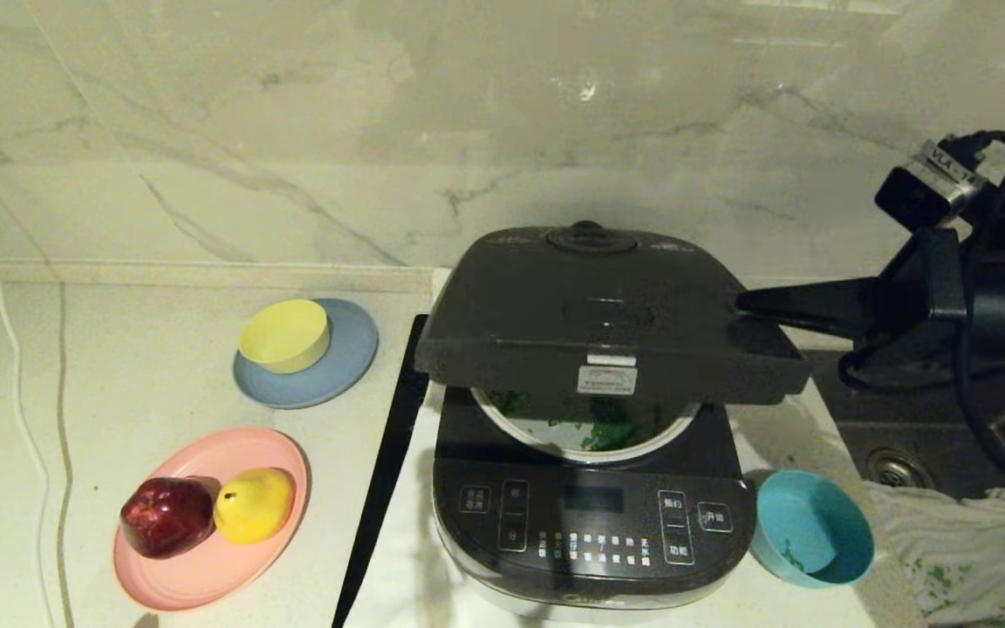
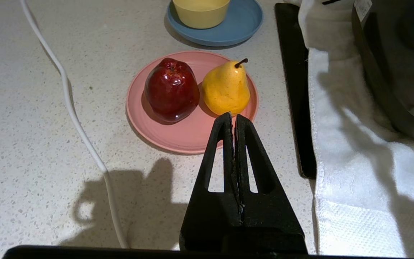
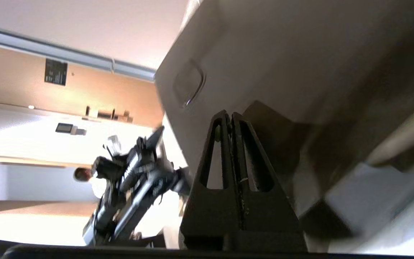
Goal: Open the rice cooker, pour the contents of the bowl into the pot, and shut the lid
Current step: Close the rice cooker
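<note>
Toward the right end of the worktop [image 1: 119, 366], on a white towel [image 2: 354, 172] close to the front edge, the rice cooker [image 1: 594, 515] is stood with its button panel facing the robot. The lid [image 1: 607, 331] is held part-way down on its rear hinge, its front edge raised clear of the body, so that a gap is left. Through that gap the front rim of the pot [image 1: 585, 432] is seen, with chopped greens already inside. From this it is judged that pouring is complete and only closing remains.

The right gripper [image 1: 742, 303] is brought in level from the right-hand side, its fingers pressed together and nothing held between them. Its tip is placed against the right edge of the lid; whether it bears on the top or on the side face cannot be told. The lid lies to the left of the tip, its long axis running across the worktop, hinge at the back. A downward push at the front part of the lid is judged necessary for latching.

The bowl [image 1: 812, 528] is set beside the cooker's front right corner, emptied except for a few green bits.

The left gripper [image 2: 233, 118] is parked above the front left area, closed and empty, well apart from the cooker.
</note>
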You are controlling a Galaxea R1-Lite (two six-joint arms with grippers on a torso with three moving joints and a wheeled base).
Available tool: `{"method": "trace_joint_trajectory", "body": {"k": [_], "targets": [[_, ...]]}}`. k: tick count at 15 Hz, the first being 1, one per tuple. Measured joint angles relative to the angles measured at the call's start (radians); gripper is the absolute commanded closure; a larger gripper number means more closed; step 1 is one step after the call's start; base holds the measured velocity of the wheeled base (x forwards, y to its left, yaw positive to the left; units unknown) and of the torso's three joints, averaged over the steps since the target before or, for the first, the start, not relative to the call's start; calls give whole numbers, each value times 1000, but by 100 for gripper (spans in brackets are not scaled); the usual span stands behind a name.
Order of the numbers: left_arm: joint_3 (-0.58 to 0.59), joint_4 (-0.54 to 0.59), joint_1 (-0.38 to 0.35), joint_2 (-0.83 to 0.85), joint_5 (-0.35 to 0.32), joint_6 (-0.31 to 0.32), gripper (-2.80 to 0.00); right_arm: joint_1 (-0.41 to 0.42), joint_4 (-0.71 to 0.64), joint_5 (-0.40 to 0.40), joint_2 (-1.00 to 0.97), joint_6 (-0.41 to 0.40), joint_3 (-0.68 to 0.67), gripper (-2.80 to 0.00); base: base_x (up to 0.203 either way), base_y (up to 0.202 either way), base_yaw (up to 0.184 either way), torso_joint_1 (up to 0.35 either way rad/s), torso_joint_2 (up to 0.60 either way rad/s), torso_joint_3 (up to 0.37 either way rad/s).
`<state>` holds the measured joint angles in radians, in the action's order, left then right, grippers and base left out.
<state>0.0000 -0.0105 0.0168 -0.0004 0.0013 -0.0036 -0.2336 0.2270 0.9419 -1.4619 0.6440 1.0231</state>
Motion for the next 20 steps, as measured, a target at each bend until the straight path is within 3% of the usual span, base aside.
{"method": "trace_joint_trajectory", "body": {"k": [7, 20], "targets": [[0, 0, 0, 0, 0, -1, 0, -41, 16, -26, -18, -29, -198, 0, 0, 0, 0, 0, 0, 0], [0, 0, 0, 0, 0, 0, 0, -39, 45, -47, -117, -40, -201, 0, 0, 0, 0, 0, 0, 0]]}}
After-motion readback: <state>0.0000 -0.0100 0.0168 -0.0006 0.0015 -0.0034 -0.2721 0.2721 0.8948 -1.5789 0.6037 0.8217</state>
